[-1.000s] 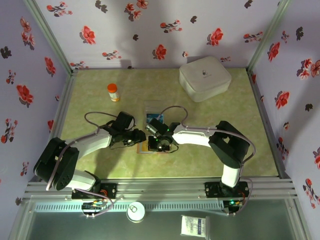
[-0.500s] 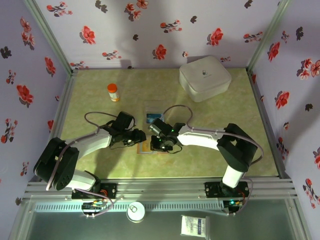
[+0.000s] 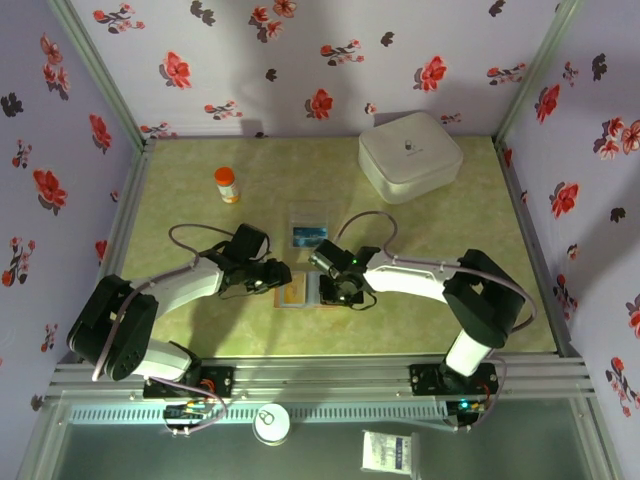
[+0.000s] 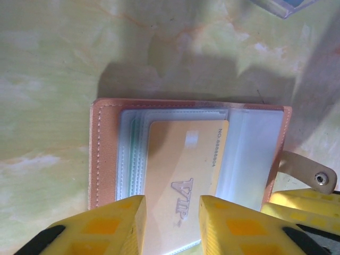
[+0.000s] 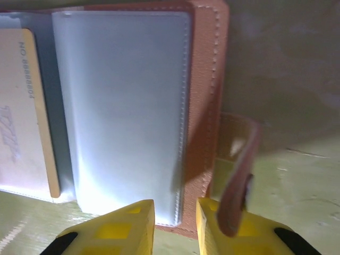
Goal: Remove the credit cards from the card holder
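Note:
The brown card holder (image 3: 298,292) lies open on the green table between my two grippers. In the left wrist view its leather edge (image 4: 100,154) frames clear sleeves, and a yellow-orange VIP credit card (image 4: 186,164) sits in one of them. My left gripper (image 4: 171,206) hovers open just over that card's near end. My right gripper (image 5: 175,208) stands open over the holder's right edge (image 5: 204,106), beside an empty clear sleeve (image 5: 122,106). The snap strap (image 5: 236,180) curls up against its right finger. A blue credit card (image 3: 308,236) lies in the clear tray.
The clear plastic tray (image 3: 308,216) sits just beyond the holder. A big white rounded box (image 3: 410,155) stands at the back right and a small orange bottle (image 3: 227,184) at the back left. Flowered walls close in three sides.
My right gripper has opened and drawn to the right, off the holder's middle to its right edge. The holder's right half now shows lying flat. The left arm has stayed put.

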Action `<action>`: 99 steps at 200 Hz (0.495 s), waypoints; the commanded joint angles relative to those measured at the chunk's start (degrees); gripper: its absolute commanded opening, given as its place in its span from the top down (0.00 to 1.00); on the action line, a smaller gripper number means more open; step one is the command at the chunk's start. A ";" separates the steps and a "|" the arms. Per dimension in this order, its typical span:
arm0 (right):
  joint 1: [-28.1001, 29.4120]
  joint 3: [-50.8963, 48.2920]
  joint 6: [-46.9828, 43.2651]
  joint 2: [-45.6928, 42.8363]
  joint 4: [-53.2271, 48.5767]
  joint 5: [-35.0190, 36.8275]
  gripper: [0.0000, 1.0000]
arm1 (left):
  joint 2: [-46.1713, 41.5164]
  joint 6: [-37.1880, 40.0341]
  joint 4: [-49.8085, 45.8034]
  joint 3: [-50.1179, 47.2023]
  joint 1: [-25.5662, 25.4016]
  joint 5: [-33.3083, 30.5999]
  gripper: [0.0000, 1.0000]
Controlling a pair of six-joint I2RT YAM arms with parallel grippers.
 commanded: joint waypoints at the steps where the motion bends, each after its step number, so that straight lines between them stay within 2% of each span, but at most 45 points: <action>1: -0.49 0.20 -1.26 -2.86 -3.82 2.89 0.72 | 0.42 1.95 -2.89 1.80 0.44 -1.41 0.69; 57: -0.61 4.29 -2.71 -4.56 -6.45 3.12 0.71 | 0.11 3.00 -4.45 1.51 0.45 -3.14 0.72; 99: -0.64 6.19 -3.03 -3.93 -1.10 -0.57 0.72 | -0.02 3.19 -4.46 0.53 0.43 -3.27 0.80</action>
